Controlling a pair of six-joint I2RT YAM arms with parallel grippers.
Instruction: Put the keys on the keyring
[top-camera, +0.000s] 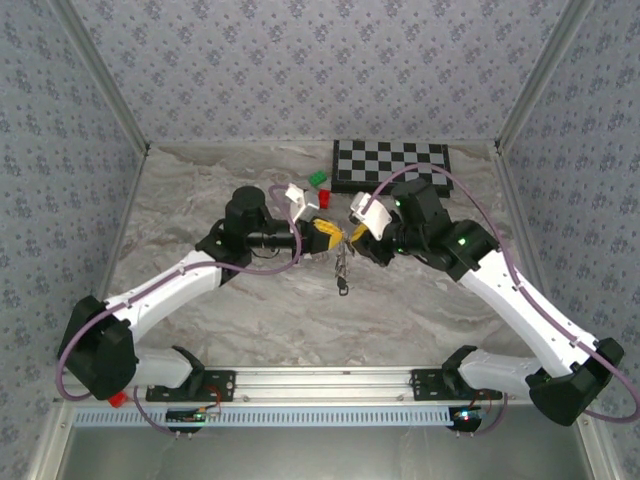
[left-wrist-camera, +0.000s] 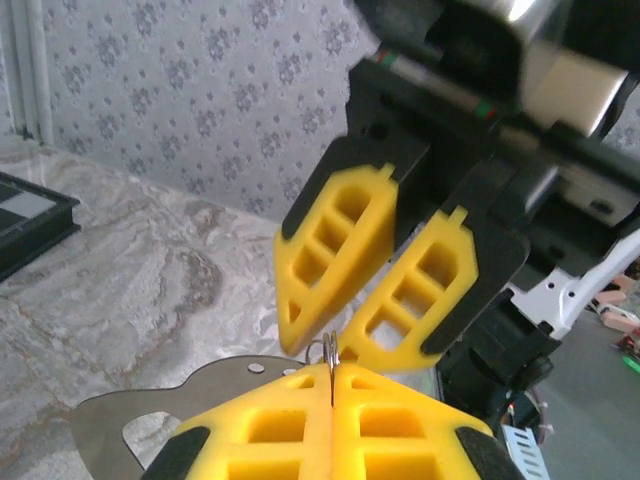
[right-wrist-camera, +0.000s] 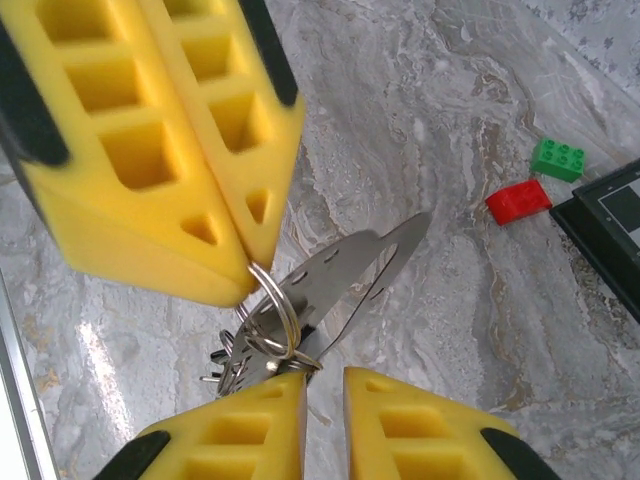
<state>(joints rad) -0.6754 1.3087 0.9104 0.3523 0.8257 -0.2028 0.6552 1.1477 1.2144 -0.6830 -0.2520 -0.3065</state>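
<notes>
Left end effector (right-wrist-camera: 250, 278) has its yellow pads shut on the thin silvery double-wire keyring (right-wrist-camera: 272, 318), pinching the ring's top edge. The ring sits in mid-air above the grey marbled desk (right-wrist-camera: 450, 130), where the two arms meet. Right end effector (right-wrist-camera: 322, 388) is nose-to-nose with it, jaws a narrow gap apart. One pad tip is touching or just beside the ring's lower edge, and I see nothing clamped between the pads.

Step looks like working a key round the coil. To do it well:
- Left should hold firm and not rotate. Its grip covers little wire, so any twist could slip the ring out.
- Right should pinch the key by its black head, not the blade, and feed along the wire's curve in short pushes.
- The flat silvery metal tag (right-wrist-camera: 350, 265) runs through or behind the ring and crowds it. Come in from the side away from it.
- Watch the pad tips: the two end effectors are near enough to collide.

How the ring looks:
- Two close turns of wire, shiny, tilted towards the right wrist camera, roughly round.
- The small keys with black heads and silvery blades (right-wrist-camera: 228, 362) bunch at its lower left and hang below in the top view.
- Can't tell which keys are fully threaded and which are only caught.
- The split end of the wire isn't visible.
</notes>
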